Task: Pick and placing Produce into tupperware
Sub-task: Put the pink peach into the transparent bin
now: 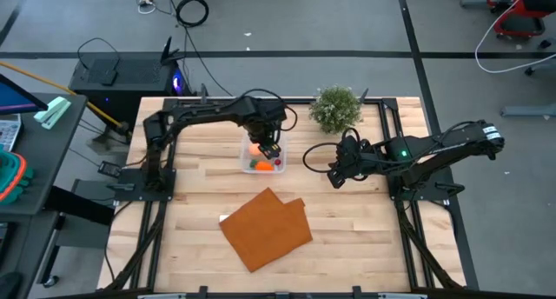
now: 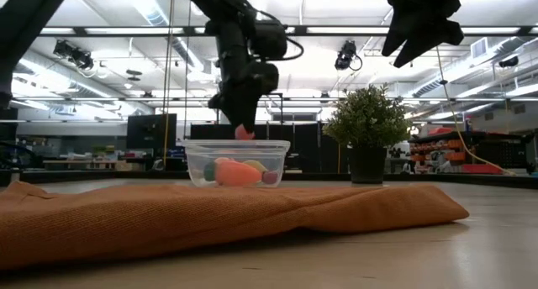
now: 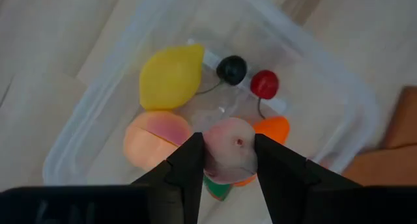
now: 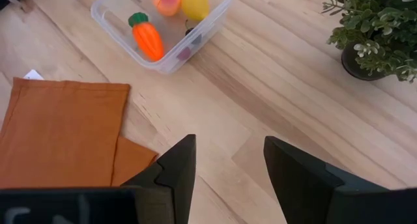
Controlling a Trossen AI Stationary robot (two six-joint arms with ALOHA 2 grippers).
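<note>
You've got two matte-black jointed arms with black cable loops; right arm [image 1: 434, 149] shows a green LED and a white elbow band. Gripper fingers [image 4: 174, 168] are dark, angular plastic.

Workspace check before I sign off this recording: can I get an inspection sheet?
Surface: wooden table, bare planks showing.
Job's things: tupperware holds lemon, peach fruit, carrot, red piece, dark piece.
Clutter: orange-brown mat; potted plant.
Pincers: left pincer above the tupperware, shut on pink fruit; right pincer open, empty, above bare table.
Cables: black coil on the floor.
Surroundings: workshop room; nobody seen.
</note>
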